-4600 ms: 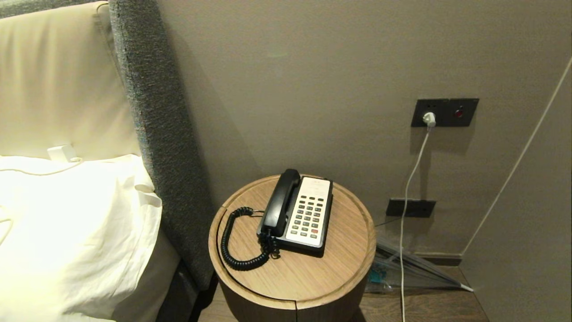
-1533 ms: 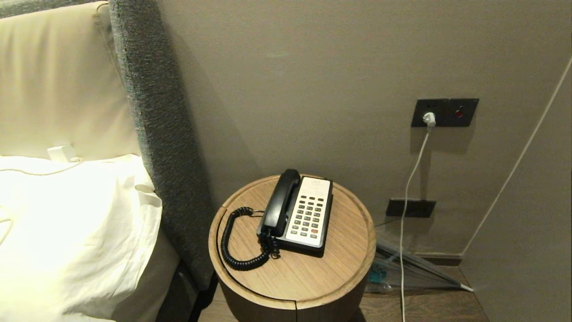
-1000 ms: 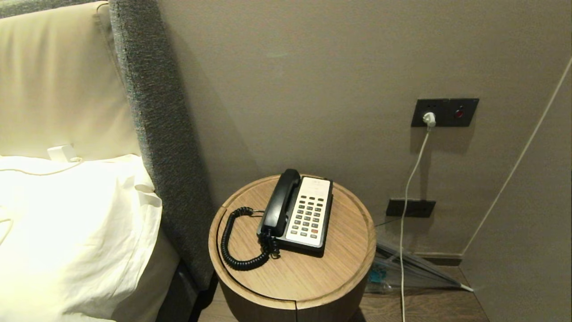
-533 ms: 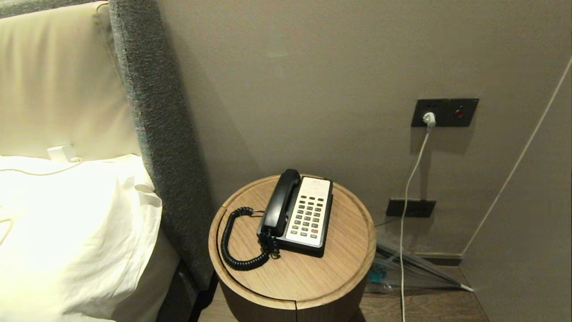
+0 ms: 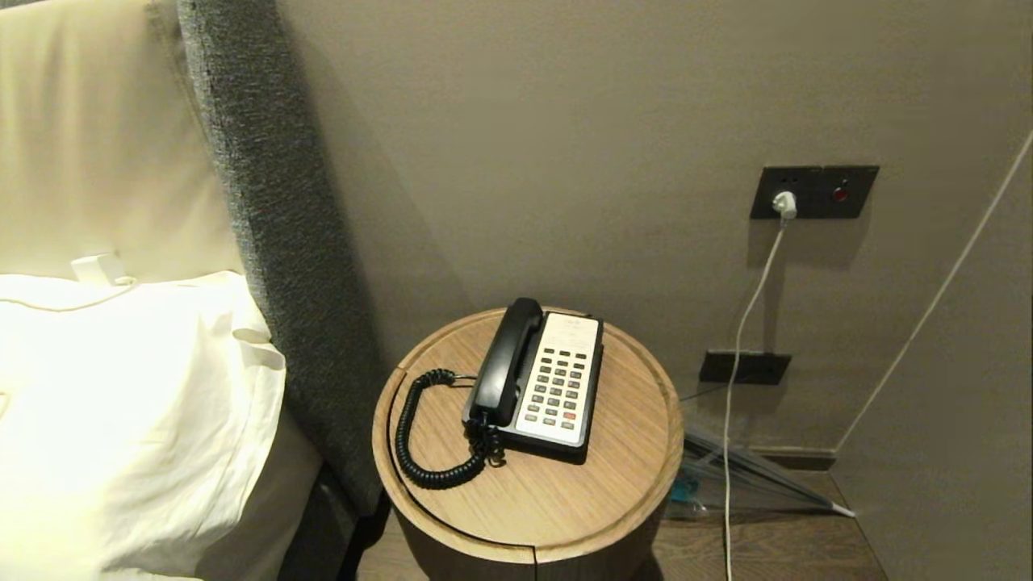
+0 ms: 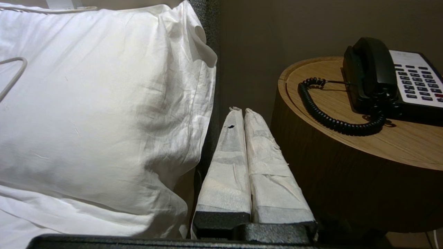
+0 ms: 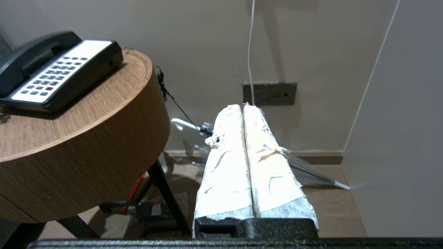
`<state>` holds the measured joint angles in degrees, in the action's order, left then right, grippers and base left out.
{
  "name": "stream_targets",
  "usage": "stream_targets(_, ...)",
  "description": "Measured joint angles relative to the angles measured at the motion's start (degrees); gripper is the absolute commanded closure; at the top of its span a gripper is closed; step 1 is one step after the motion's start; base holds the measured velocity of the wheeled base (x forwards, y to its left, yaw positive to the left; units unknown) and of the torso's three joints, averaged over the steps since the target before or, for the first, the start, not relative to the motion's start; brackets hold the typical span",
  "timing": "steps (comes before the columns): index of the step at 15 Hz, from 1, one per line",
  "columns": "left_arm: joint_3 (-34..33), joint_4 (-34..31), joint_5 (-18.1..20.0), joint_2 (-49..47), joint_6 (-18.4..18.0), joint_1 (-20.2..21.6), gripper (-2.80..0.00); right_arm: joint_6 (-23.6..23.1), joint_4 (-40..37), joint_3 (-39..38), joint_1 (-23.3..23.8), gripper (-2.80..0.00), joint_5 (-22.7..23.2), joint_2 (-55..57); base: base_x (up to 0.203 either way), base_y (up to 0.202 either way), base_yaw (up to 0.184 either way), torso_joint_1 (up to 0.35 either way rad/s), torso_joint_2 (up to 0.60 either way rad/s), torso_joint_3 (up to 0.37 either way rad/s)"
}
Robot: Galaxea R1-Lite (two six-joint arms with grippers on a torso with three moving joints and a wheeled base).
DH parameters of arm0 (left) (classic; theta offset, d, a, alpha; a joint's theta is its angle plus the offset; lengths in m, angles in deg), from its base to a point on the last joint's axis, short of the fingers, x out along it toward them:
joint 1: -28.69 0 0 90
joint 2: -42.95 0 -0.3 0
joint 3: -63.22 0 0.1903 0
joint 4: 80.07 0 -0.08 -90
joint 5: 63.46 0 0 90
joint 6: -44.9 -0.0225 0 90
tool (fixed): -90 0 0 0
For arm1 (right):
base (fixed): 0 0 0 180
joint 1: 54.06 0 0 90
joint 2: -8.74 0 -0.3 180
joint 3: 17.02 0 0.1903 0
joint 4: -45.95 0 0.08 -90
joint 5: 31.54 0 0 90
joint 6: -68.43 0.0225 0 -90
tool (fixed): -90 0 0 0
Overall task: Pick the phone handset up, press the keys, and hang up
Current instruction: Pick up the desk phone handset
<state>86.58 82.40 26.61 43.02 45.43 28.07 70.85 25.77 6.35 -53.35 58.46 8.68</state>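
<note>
The glossy black phone handset (image 5: 506,361) lies in its cradle on the left side of the phone base (image 5: 593,387), which stands on a round wooden side table (image 5: 621,476). Its coiled cord (image 5: 420,452) loops over the tabletop to the left. Rows of grey keys (image 5: 557,389) with one red button cover the white faceplate. My left gripper (image 6: 242,112) is shut and empty, low beside the table and the pillow, with the handset (image 6: 373,69) ahead of it. My right gripper (image 7: 243,107) is shut and empty, low on the table's other side, the keys (image 7: 48,77) off to its side. Neither arm shows in the head view.
A white pillow (image 5: 137,411) and a grey padded headboard (image 5: 266,242) crowd the table's left side. A wall stands just behind the table, with an outlet plate (image 5: 813,192) and a white charging cable (image 5: 738,355). A folded umbrella (image 5: 750,476) lies on the floor at the right.
The whole head view has shifted slightly: the table and phone appear a little larger and higher, so the camera has moved. The phone, cord and both arms have kept still.
</note>
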Motion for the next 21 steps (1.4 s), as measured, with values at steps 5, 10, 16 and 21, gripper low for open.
stream_targets(5,0.0,0.0,0.0,0.0,0.1,0.0,0.0,0.0,0.0,0.0,0.0,0.0,0.0,0.0,0.0,0.0,0.0,0.002,0.0,-0.197)
stream_targets(10,0.0,0.0,0.0,0.0,0.1,0.0,0.0,0.0,0.0,0.0,0.0,0.0,0.0,0.0,0.0,0.0,0.0,0.002,0.0,-0.196)
stream_targets(16,0.0,0.0,0.0,0.0,0.1,0.0,0.0,0.0,0.0,0.0,0.0,0.0,0.0,0.0,0.0,0.0,0.0,0.002,0.0,-0.199)
stream_targets(21,0.0,0.0,0.0,0.0,0.1,0.0,0.0,0.0,0.0,0.0,0.0,0.0,0.0,0.0,0.0,0.0,0.0,0.002,0.0,-0.197)
